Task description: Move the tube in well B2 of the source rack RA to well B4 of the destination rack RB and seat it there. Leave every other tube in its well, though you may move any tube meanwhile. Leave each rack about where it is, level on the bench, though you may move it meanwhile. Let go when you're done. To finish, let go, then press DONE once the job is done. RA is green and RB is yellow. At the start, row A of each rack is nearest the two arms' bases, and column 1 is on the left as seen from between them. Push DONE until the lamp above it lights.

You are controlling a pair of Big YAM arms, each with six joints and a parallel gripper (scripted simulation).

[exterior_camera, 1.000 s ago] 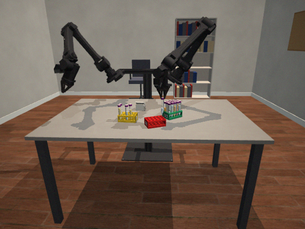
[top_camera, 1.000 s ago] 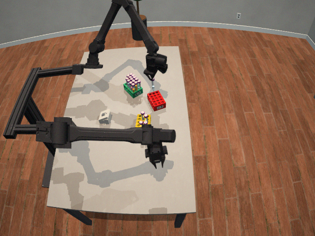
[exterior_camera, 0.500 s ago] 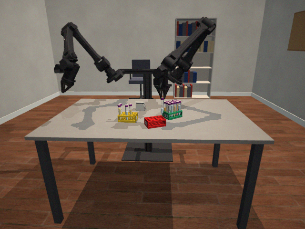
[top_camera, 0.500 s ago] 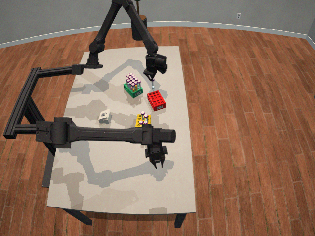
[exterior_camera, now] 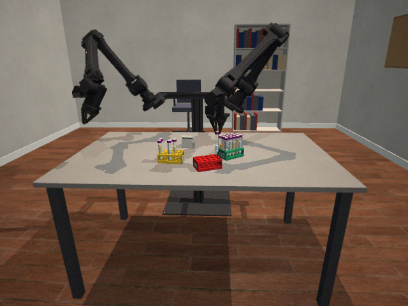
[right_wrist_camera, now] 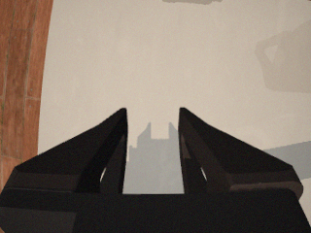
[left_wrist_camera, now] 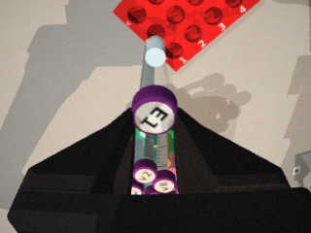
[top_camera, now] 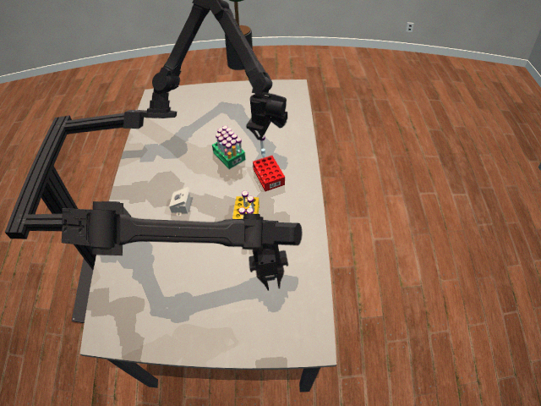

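Your left end effector point(top_camera: 262, 137) point(exterior_camera: 217, 131) point(left_wrist_camera: 155, 117) is closed around a purple-capped tube point(top_camera: 263, 146) point(exterior_camera: 217, 141) point(left_wrist_camera: 155, 116), held above the bench point(top_camera: 210, 341) point(exterior_camera: 197, 179) point(left_wrist_camera: 219, 58) point(right_wrist_camera: 146, 58). In the exterior view you see it just left of the green rack point(top_camera: 226, 162) point(exterior_camera: 232, 155) point(left_wrist_camera: 167, 134), on the far side of the red rack point(top_camera: 274, 185) point(exterior_camera: 195, 164) point(left_wrist_camera: 177, 34). You cannot tell from its cap which well it came from. Crowded caps hide most of the green rack's wells. Your right end effector point(top_camera: 274, 287) point(exterior_camera: 85, 122) point(right_wrist_camera: 153, 117) stands partly open with nothing between its fingers, well apart from the racks. The yellow rack point(top_camera: 235, 211) point(exterior_camera: 170, 162), at left in the exterior view, carries four tubes; in the top view, your right arm covers part of it, and you can't read its well labels. The pale box point(top_camera: 179, 203) point(exterior_camera: 188, 142) stands farther back, its markings too small to read.
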